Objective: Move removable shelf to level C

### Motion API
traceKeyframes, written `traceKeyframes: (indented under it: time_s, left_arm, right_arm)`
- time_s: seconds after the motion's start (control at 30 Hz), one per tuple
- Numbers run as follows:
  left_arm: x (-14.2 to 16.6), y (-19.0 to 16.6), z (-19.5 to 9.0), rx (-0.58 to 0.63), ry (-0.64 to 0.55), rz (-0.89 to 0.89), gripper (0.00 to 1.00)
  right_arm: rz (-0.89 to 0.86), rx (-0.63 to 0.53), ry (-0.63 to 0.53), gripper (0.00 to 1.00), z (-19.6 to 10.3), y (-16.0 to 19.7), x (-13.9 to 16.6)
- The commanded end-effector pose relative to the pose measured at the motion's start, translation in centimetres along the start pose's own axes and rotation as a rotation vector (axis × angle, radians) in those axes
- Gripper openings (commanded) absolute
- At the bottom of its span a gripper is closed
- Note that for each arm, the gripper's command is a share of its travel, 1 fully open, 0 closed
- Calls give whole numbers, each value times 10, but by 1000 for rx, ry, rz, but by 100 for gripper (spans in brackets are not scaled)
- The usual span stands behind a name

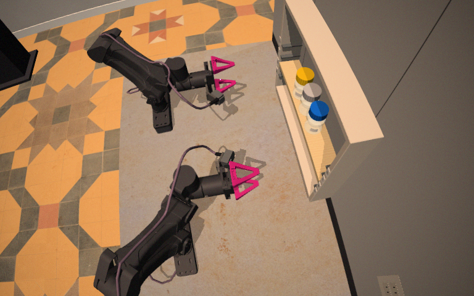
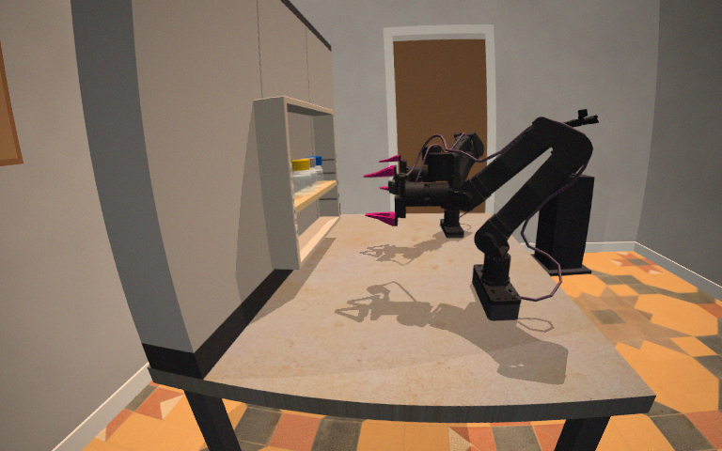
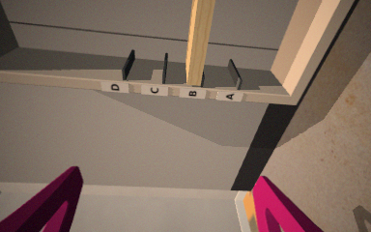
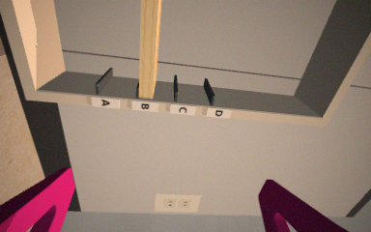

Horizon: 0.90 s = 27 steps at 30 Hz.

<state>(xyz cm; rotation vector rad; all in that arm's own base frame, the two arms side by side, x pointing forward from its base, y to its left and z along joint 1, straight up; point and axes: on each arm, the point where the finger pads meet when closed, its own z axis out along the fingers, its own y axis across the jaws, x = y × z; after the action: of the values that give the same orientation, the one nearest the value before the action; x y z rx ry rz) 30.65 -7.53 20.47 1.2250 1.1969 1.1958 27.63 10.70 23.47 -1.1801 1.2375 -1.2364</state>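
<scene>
The removable shelf (image 1: 324, 153) (image 2: 318, 194) (image 3: 200, 39) (image 4: 151, 48) is in the wall rack (image 1: 349, 69) (image 2: 274, 175) (image 3: 48, 79) (image 4: 290, 116), its ends at the B labels. Bottles with a yellow cap (image 1: 305, 76) (image 2: 301, 164), a grey cap (image 1: 311, 91) and a blue cap (image 1: 318, 110) stand upright on it. Brackets at level C (image 3: 165, 69) (image 4: 176, 87) are bare. My left gripper (image 1: 234, 73) (image 3: 171, 178) is open and empty, short of the rack's yellow-cap end. My right gripper (image 1: 258, 176) (image 4: 173, 183) is open and empty, short of the other end.
The rack's side walls and top panel enclose the shelf. Bare brackets also show at level A (image 3: 235, 73) (image 4: 104, 80) and level D (image 3: 128, 65) (image 4: 209, 91). The stone-coloured table (image 1: 279, 244) (image 2: 404, 350) extends below both arms. An outlet (image 4: 177, 202) is on the wall.
</scene>
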Motion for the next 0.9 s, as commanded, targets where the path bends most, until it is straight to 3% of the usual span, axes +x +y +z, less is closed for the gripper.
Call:
traceKeyframes:
  time_s: [0.0,0.87]
  left_arm:
    - [-2,-1,-1,-5,-4,-4,100]
    - [-2,-2,2,-5,-4,-4,100]
  right_arm:
    - [-7,-6,-4,100,-1,5,-3]
    - [-7,-6,-4,100,2,7,-3]
